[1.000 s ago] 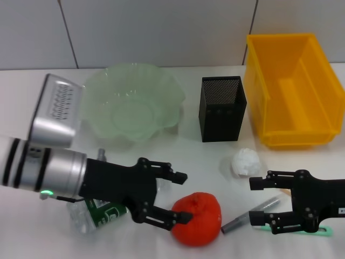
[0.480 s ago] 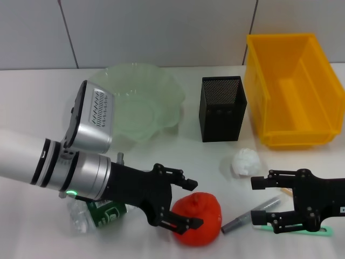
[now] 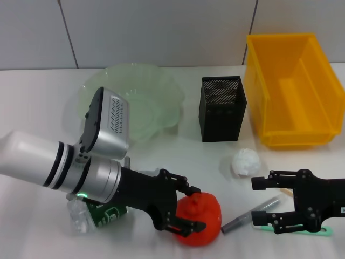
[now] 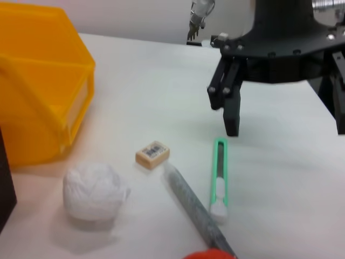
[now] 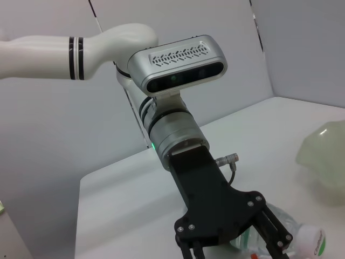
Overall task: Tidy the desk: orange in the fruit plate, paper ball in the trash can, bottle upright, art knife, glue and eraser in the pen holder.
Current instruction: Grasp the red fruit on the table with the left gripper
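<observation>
One orange (image 3: 200, 218) sits at the lower centre of the head view, with the left gripper (image 3: 188, 208) spread wide around it, not yet closed. One paper ball (image 3: 246, 161), one glue stick (image 3: 251, 214), one knife (image 4: 220, 178) and one eraser (image 4: 152, 154) lie lower right by the open, empty right gripper (image 3: 256, 200). One bottle (image 3: 97, 211) lies on its side at lower left.

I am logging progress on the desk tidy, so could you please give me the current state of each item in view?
left gripper: open, fingers around the orange
orange: on the desk
bottle: lying on its side
paper ball: on the desk
art knife: lying flat
right gripper: open, idle above the desk
</observation>
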Tool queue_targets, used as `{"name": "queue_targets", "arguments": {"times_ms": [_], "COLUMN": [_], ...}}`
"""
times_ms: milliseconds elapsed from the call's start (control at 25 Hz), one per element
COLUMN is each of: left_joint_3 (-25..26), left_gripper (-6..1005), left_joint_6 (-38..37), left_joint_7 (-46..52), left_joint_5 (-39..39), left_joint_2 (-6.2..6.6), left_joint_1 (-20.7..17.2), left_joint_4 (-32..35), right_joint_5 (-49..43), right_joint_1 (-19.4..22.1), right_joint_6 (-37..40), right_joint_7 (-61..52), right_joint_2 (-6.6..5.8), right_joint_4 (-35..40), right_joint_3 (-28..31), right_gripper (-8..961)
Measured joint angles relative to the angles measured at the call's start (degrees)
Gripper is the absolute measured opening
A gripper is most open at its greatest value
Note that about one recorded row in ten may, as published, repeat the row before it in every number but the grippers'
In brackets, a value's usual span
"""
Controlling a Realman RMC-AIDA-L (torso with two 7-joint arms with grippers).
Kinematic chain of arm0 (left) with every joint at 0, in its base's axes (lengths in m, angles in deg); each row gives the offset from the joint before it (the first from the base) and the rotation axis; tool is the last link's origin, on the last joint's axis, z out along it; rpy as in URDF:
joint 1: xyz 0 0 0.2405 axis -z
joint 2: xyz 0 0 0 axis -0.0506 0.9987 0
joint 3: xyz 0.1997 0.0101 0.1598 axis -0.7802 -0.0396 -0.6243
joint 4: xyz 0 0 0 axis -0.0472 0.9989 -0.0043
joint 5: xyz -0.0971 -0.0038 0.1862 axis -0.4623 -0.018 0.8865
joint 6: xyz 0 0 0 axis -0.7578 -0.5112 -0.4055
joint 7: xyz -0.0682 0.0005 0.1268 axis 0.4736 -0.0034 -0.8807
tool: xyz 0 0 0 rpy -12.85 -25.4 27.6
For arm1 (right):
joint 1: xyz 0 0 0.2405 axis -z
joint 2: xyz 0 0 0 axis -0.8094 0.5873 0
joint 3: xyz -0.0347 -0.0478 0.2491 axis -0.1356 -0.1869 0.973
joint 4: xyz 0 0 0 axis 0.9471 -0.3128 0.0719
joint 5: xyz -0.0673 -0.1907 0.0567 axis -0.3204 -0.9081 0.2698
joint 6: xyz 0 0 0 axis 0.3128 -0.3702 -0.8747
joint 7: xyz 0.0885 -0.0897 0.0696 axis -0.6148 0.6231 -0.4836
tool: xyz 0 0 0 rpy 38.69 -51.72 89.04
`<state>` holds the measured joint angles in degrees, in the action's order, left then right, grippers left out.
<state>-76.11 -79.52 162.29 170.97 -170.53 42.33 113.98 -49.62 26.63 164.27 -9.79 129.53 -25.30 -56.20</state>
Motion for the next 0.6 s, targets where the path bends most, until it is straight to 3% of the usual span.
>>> {"name": "queue_targets", "arguments": {"times_ms": [200, 400, 600], "left_joint_3": [0.2, -0.1, -0.1], "left_gripper": [684, 455, 376], "left_joint_6": [-0.1, 0.1, 0.3], "left_joint_7": [0.8, 1.1, 1.2], "left_joint_5": [-0.7, -0.3, -0.3], "left_joint_2": [0.35, 0.42, 0.42], "left_joint_1": [0.0, 0.1, 0.1], "left_joint_4": [0.4, 0.5, 0.5], "right_joint_5": [0.0, 0.0, 0.0], "right_joint_1": [-0.1, -0.2, -0.2], "right_joint_6": [0.0, 0.0, 0.0], "right_joint_7": [0.0, 0.0, 0.0], "right_joint_2": [0.0, 0.0, 0.0], "right_joint_4": [0.0, 0.0, 0.0], "right_joint_3": [0.0, 0.0, 0.2], "right_gripper": [769, 767, 765]}}
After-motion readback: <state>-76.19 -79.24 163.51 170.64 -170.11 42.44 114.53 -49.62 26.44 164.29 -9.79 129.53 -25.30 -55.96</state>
